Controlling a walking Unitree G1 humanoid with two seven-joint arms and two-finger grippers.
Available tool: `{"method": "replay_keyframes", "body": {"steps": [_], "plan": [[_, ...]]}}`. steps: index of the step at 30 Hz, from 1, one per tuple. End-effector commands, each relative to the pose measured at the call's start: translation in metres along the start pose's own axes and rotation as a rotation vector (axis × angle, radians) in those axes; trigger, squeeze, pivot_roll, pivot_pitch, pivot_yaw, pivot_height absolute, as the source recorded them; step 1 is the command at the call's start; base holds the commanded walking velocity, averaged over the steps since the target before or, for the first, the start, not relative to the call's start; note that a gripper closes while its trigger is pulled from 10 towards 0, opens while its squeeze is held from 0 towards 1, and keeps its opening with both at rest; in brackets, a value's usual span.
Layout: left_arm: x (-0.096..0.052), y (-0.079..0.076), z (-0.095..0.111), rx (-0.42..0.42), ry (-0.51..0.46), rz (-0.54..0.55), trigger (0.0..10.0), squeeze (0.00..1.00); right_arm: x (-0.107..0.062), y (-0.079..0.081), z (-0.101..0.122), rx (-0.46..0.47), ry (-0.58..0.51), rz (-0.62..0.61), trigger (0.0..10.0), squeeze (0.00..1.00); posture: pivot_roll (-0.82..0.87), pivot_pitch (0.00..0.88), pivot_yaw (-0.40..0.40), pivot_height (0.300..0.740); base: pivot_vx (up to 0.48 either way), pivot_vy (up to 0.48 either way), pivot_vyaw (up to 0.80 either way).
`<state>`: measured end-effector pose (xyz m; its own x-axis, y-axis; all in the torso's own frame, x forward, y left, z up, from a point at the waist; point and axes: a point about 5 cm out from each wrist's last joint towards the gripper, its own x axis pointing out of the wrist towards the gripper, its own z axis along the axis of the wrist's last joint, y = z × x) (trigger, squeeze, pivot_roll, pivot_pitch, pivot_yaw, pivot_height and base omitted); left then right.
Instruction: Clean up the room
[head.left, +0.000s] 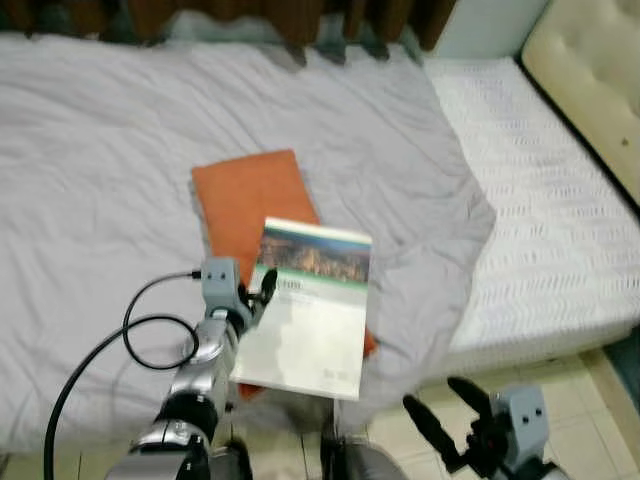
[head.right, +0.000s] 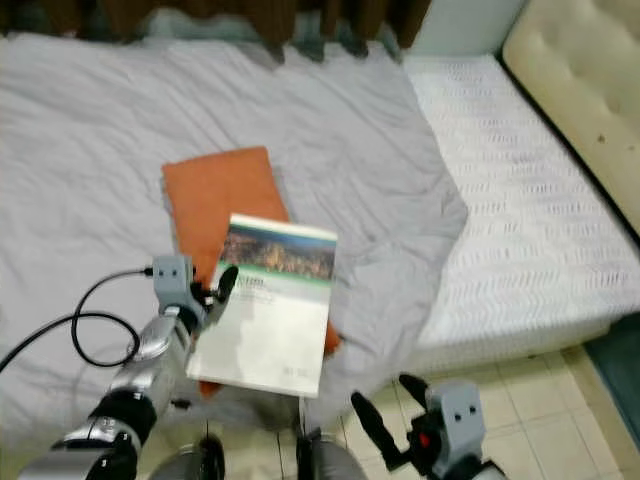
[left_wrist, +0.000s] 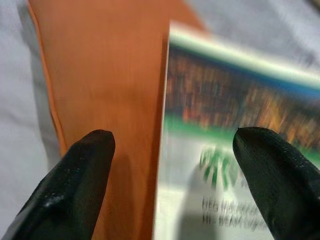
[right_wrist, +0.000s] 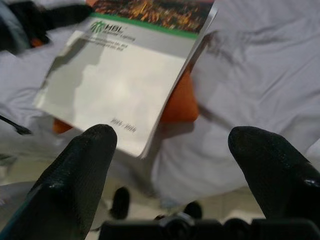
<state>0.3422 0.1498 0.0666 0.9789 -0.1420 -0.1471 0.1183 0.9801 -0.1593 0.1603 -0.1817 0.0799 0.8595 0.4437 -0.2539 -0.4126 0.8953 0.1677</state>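
Observation:
A booklet (head.left: 310, 320) with a city photo and a green band on its cover lies on top of an orange cushion (head.left: 250, 195), near the front edge of the bed. My left gripper (head.left: 262, 290) is open at the booklet's left edge. In the left wrist view one black finger (left_wrist: 82, 185) hovers over the cushion (left_wrist: 110, 80) and the other over the cover (left_wrist: 225, 115). My right gripper (head.left: 445, 410) hangs open high over the floor, short of the bed edge. Its wrist view looks down at the booklet (right_wrist: 125, 75).
A rumpled grey sheet (head.left: 100, 150) covers most of the bed. To the right lie bare white mattress (head.left: 540, 220) and a cream tufted headboard (head.left: 590, 70). Tiled floor (head.left: 560, 370) shows at the bottom right. A black cable (head.left: 130, 330) loops off my left wrist.

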Motion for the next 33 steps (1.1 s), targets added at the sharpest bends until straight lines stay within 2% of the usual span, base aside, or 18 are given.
{"method": "replay_keyframes", "body": {"steps": [1, 2, 7, 9, 12, 14, 19, 20, 22, 24, 28, 31, 33], "plan": [[-0.009, 0.007, -0.019, -0.056, 0.059, 0.05, 10.0, 0.0, -0.007, 0.01, 0.001, 0.059, 0.019, 0.035, 10.0, 0.0, -0.31, 0.507, -0.18, 0.74, 0.0, 0.0, 0.0], [-0.01, 0.01, -0.021, -0.084, 0.058, 0.067, 10.0, 0.0, -0.008, 0.015, 0.001, 0.09, 0.028, 0.056, 10.0, 0.0, -0.31, 0.516, -0.18, 0.74, 0.0, 0.0, 0.0], [-0.013, 0.011, -0.026, -0.094, 0.064, 0.076, 10.0, 0.0, -0.007, 0.019, 0.003, 0.094, 0.036, 0.066, 10.0, 0.0, -0.3, 0.539, -0.172, 0.74, 0.0, 0.0, 0.0], [-0.015, 0.007, -0.03, -0.13, 0.063, 0.057, 10.0, 0.0, -0.008, 0.018, 0.004, 0.098, 0.043, 0.058, 10.0, 0.0, -0.3, 0.546, -0.171, 0.74, 0.0, 0.0, 0.0], [-0.015, 0.004, -0.03, -0.135, 0.056, 0.038, 10.0, 0.0, -0.009, 0.019, 0.004, 0.101, 0.05, 0.053, 10.0, 0.0, -0.3, 0.554, -0.17, 0.74, 0.0, 0.0, 0.0], [-0.013, -0.006, -0.027, -0.138, 0.016, -0.009, 10.0, 0.0, -0.013, 0.019, 0.005, 0.11, 0.07, 0.044, 10.0, 0.0, -0.31, 0.56, -0.173, 0.74, 0.0, 0.0, 0.0], [-0.012, -0.012, -0.019, -0.14, -0.047, -0.025, 10.0, 0.0, -0.016, 0.019, 0.005, 0.111, 0.078, 0.038, 10.0, 0.0, -0.32, 0.562, -0.176, 0.74, 0.0, 0.0, 0.0], [-0.012, -0.018, -0.014, -0.17, -0.093, -0.043, 10.0, 0.0, -0.017, 0.018, 0.006, 0.111, 0.082, 0.033, 10.0, 0.0, -0.32, 0.56, -0.177, 0.74, 0.0, 0.0, 0.0], [-0.013, -0.022, -0.013, -0.199, -0.1, -0.055, 10.0, 0.0, -0.017, 0.018, 0.006, 0.111, 0.085, 0.031, 10.0, 0.0, -0.32, 0.559, -0.176, 0.74, 0.0, 0.0, 0.0], [-0.013, -0.024, -0.016, -0.227, -0.091, -0.057, 10.0, 0.0, -0.017, 0.018, 0.006, 0.111, 0.087, 0.031, 10.0, 0.0, -0.32, 0.559, -0.176, 0.74, 0.0, 0.0, 0.0], [-0.018, -0.025, -0.031, -0.354, -0.029, -0.041, 10.0, 0.0, -0.014, 0.018, 0.006, 0.109, 0.091, 0.034, 10.0, 0.0, -0.32, 0.552, -0.174, 0.74, 0.0, 0.0, 0.0], [-0.023, -0.028, -0.033, -0.345, -0.039, -0.056, 10.0, 0.0, -0.013, 0.016, 0.007, 0.106, 0.09, 0.033, 10.0, 0.0, -0.32, 0.547, -0.173, 0.74, 0.0, 0.0, 0.0], [-0.026, -0.029, -0.03, -0.298, -0.066, -0.055, 10.0, 0.0, -0.013, 0.015, 0.007, 0.104, 0.09, 0.031, 10.0, 0.0, -0.31, 0.545, -0.172, 0.74, 0.0, 0.0, 0.0]]}}
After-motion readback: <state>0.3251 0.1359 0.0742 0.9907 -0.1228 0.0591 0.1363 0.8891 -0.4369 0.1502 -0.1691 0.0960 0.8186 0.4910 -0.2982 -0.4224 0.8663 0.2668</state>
